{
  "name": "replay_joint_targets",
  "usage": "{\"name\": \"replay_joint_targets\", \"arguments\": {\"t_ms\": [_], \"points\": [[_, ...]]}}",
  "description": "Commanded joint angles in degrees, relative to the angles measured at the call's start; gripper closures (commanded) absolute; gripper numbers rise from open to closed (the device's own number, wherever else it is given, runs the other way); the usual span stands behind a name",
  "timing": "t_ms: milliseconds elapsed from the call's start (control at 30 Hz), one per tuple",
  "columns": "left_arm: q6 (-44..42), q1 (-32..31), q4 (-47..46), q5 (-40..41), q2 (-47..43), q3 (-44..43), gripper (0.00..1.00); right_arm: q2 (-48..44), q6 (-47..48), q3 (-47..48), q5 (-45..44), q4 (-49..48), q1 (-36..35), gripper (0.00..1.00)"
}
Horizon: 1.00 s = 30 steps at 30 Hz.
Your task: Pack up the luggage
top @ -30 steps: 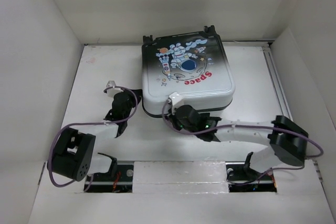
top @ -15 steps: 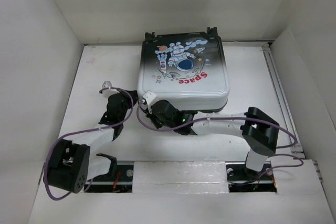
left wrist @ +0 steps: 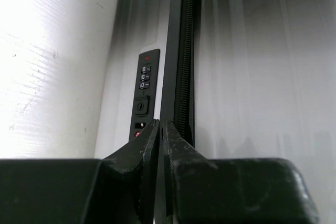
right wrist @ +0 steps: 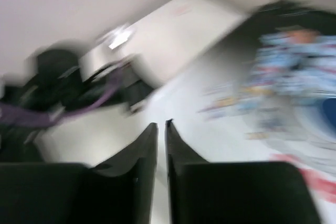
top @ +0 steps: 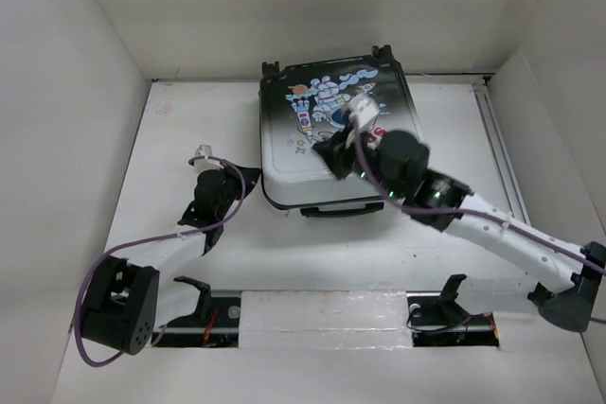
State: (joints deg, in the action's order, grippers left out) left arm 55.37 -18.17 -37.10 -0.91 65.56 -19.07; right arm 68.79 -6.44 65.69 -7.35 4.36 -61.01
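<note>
The luggage (top: 298, 172) lies flat and closed at the back middle of the table, astronaut and red "Space" print facing up. My left gripper (top: 250, 175) is shut, with its tips (left wrist: 160, 124) at the case's left side, right by the combination lock (left wrist: 143, 77) and the zipper seam (left wrist: 185, 51). I see nothing between its fingers. My right gripper (top: 329, 151) is shut and empty, just above the lid's middle. Its wrist view is blurred: the tips (right wrist: 161, 125) are over the white part of the lid, with the print (right wrist: 294, 61) to the right.
The case's black carry handle (top: 337, 210) sticks out at its front edge and its wheels (top: 381, 51) are at the back. White walls close in the left, back and right. A rail (top: 499, 163) runs along the right. The left arm (right wrist: 58, 82) shows in the right wrist view.
My right arm has swung from the case's front edge up and over the lid. The case, closed and flat half a second ago too, has shifted slightly right. My left gripper has stayed at the left side.
</note>
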Motion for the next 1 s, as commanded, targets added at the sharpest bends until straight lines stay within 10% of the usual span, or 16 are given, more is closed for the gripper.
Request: {"name": "replay_joint_targets", "arguments": {"t_ms": [0,133,367,700,967], "points": [[-1.32,-1.43,0.89,-4.72,-2.28,-2.64,0.95,-0.33,2.48,4.70,-5.65,6.97,13.60,0.87],[-1.84,-1.43,0.89,-4.72,-2.89,-2.02,0.95,3.88,0.47,7.70,-6.18,7.77,40.10,1.00],[-2.99,-1.43,0.36,-5.42,-4.21,-0.44,0.95,15.75,-3.67,7.61,2.52,3.99,59.50,1.00],[-5.89,-3.62,0.46,-4.89,-2.99,0.17,0.95,33.22,2.64,18.41,18.42,7.50,54.08,0.99],[-7.03,-3.62,-1.13,-10.07,-2.98,2.81,0.95,52.03,10.30,48.66,25.81,21.70,43.89,1.00]]}}
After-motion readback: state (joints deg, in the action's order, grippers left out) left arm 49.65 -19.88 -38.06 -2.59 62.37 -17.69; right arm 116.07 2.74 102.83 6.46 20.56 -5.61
